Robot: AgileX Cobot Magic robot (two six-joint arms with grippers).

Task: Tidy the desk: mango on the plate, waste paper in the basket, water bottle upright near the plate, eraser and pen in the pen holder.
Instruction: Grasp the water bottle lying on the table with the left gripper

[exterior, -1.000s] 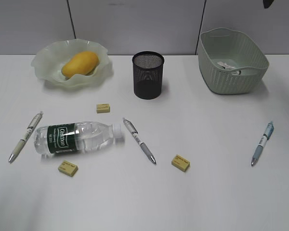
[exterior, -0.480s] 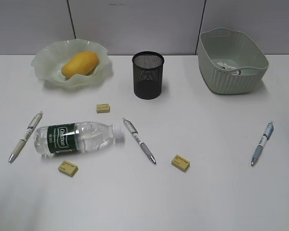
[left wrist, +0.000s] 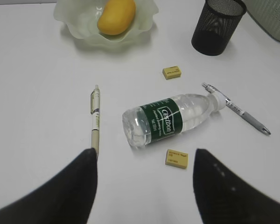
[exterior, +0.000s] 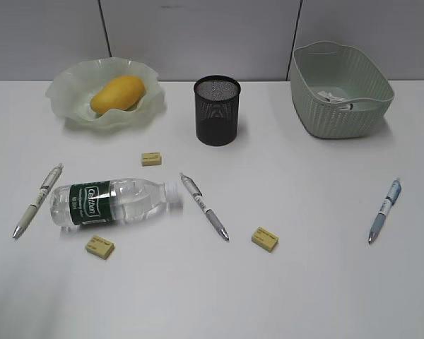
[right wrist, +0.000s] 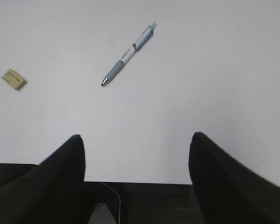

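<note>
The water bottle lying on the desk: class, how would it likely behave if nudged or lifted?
The water bottle lies on its round side, so it would probably roll if nudged. It looks empty or nearly so, likely light for its size. Its smooth clear plastic may slip or dent.

Bright, even, overhead; soft short shadows on the white tabletop (exterior: 318, 282); sharp mid-frame; blurred dark claw fingers (left wrist: 70, 196) near the wrist lenses.

Office-type desk (exterior: 325, 282), grey partition panels (exterior: 198, 35), pens, pen holder (exterior: 217, 110)

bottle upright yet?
No, the water bottle lies on its side on the desk, cap toward the middle pen.
</note>
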